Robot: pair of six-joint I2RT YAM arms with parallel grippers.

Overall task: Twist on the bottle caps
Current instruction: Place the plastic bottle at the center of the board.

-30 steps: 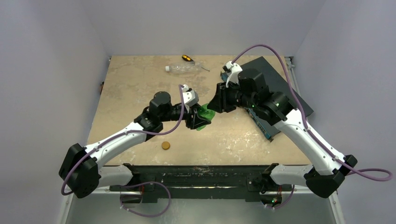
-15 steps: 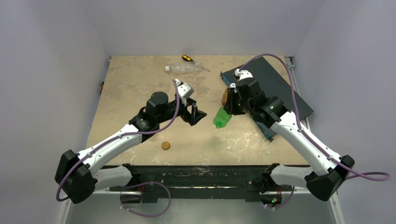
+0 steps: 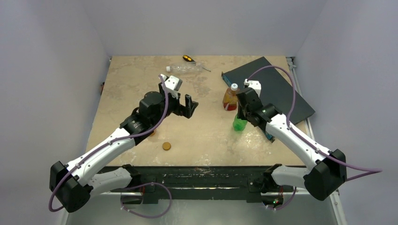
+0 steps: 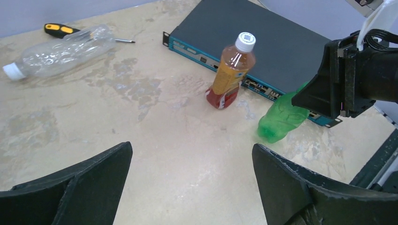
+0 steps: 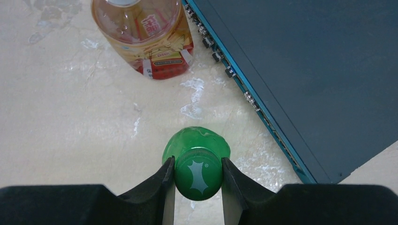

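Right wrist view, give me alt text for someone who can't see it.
The right end effector grips the dark green cap on a green bottle, seen from above. Beyond it an amber bottle stands on the beige table, beside a dark box.

The green bottle (image 5: 197, 139), dark green cap (image 5: 198, 178) on, stands near the upright white-capped amber bottle (image 4: 231, 70); the clear bottle (image 4: 65, 49) lies capped, an orange cap (image 3: 166, 146) loose.

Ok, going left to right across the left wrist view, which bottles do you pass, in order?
clear bottle lying on its side → amber bottle standing with a white cap → green bottle
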